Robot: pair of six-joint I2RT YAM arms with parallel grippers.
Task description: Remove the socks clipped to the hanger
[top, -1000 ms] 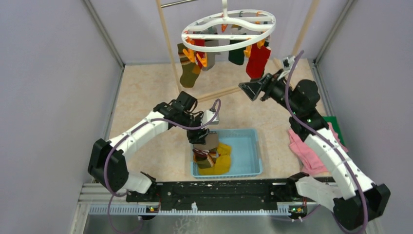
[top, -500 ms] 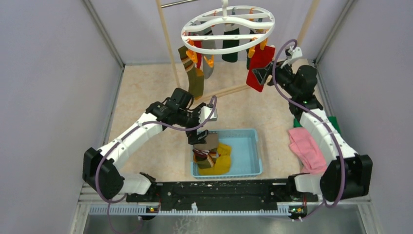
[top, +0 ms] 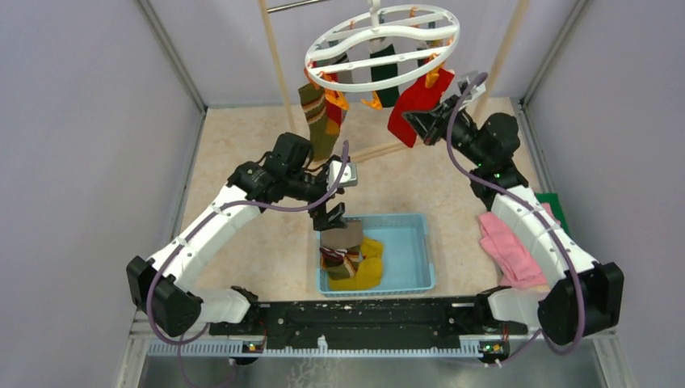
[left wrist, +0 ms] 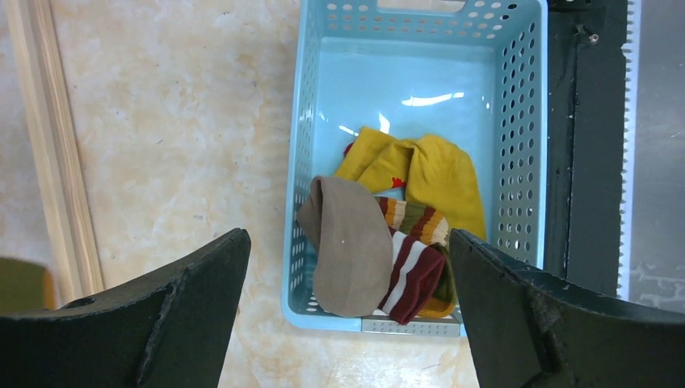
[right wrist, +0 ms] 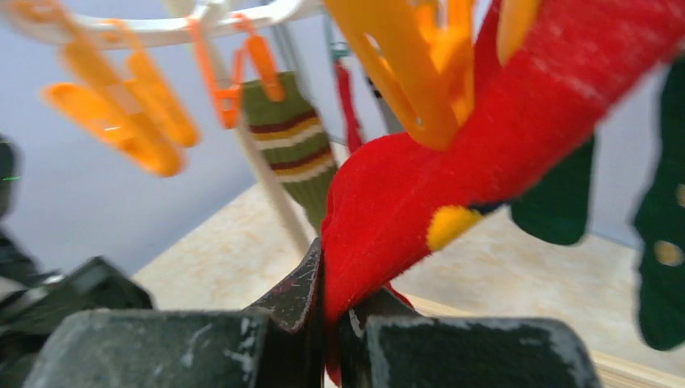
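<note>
Left gripper point(top: 331, 218): jaws wide apart, holding nothing, hanging over the left end of the basket.
Blue basket point(top: 408, 246): on the table between the arm bases, near edge.
Basket contents: a tan sock point(left wrist: 351, 246) lies across a maroon-striped sock point(left wrist: 412, 271); mustard yellow socks point(left wrist: 440, 174) sit beside them.
Hanger point(top: 347, 85): white ring, tilted, hanging from the wooden rack point(top: 279, 73).
Olive striped sock point(top: 317, 113): clipped at the ring's left side.
Dark green sock point(top: 386, 77): clipped under the ring's middle.
Red sock point(right wrist: 452, 178): held by an orange clip point(right wrist: 404, 73) at the ring's right side, stretched slantwise.
Right gripper point(right wrist: 339, 315): jaws clamped on the red sock's lower end.
Pink cloth point(top: 509, 250): on the table at right, with a green cloth point(top: 557, 206) just beyond it.
</note>
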